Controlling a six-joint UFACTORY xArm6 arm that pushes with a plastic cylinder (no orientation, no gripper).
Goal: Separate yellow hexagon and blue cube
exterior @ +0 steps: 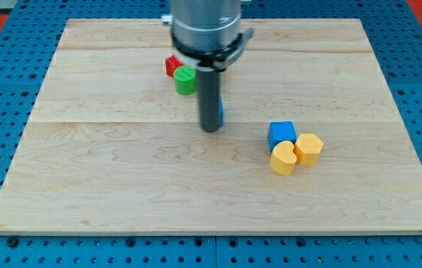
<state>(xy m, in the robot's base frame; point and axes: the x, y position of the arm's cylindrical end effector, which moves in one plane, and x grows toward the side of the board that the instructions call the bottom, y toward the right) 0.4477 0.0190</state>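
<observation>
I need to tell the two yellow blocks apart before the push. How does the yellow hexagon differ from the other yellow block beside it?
The yellow hexagon has flat angled sides; the other yellow block has rounded lobes, rather heart-like. The hexagon sits nearer the view's right, level with the blue cube's lower right corner; the rounded block lies directly below the cube. Both are yellow, look similar in size, and sit tight against the cube and each other. My tip is well to their left.

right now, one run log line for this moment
tip: left of cluster, apart | blue cube: touching yellow hexagon | separation: not yet done
</observation>
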